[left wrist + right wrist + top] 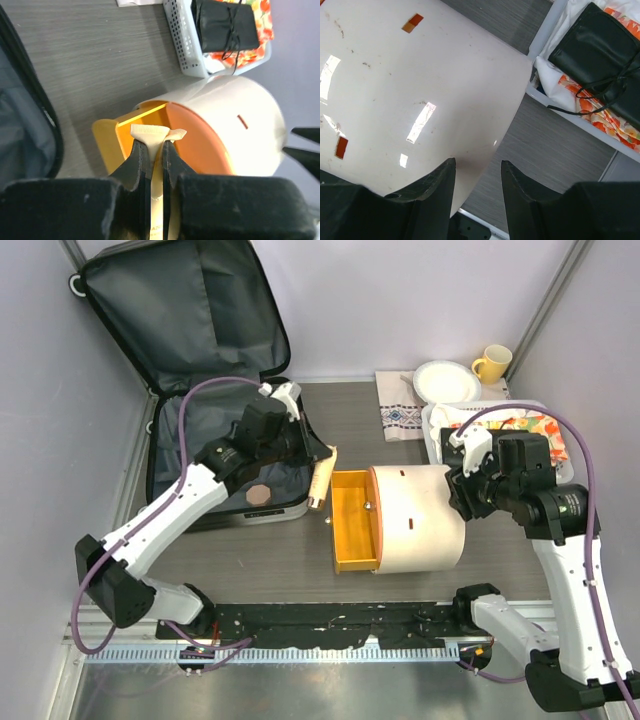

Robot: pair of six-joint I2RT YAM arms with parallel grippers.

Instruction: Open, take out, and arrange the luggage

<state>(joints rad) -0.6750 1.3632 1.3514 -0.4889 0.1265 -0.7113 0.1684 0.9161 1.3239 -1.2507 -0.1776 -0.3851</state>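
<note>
Cream tube [157, 133]: pinched in left end effector [155, 146] beside orange drawer [352, 520], likely for stowing.
Right end effector [477, 167]: partly open, likely steadying drawer housing [425, 515].

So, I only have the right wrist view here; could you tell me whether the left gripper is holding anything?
Observer: Yes, the left gripper is shut on a cream tube.
Operator: Thank you. Is the drawer of the container open?
Observer: It is. The yellow drawer stands pulled out on the side facing the tube.
Operator: And is the luggage open, please?
Observer: Yes, the luggage lies open at far left in the top view, lid raised.
</note>
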